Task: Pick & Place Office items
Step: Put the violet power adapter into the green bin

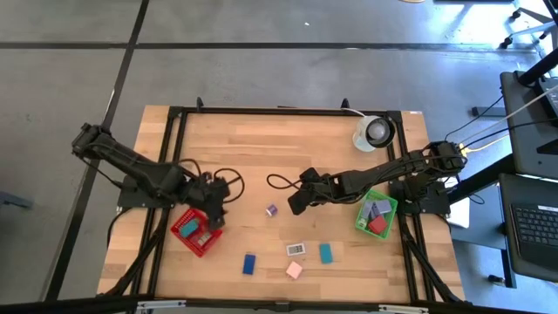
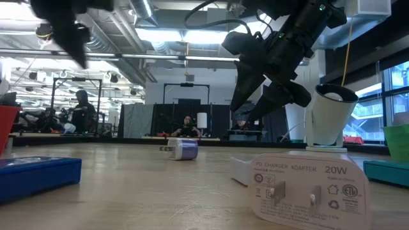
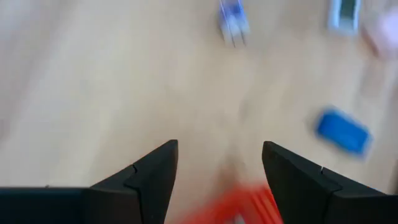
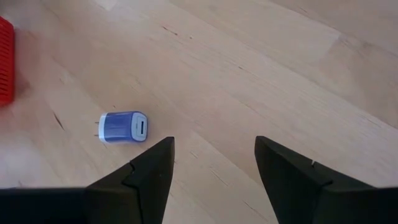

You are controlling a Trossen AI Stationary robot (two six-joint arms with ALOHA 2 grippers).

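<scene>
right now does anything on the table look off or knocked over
Nothing looks spilled or damaged. The lavender charger lies on its side alone mid-table, prongs out, and the pale pink adapter lies flat among the loose pieces at the front edge. The red basket sits skewed to the table edge. Both pincers hang open and empty.

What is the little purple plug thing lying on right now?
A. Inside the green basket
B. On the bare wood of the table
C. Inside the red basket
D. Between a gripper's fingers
B: the purple charger lies by itself on the table, between the red basket and the green basket, just ahead of the open right gripper.
</scene>
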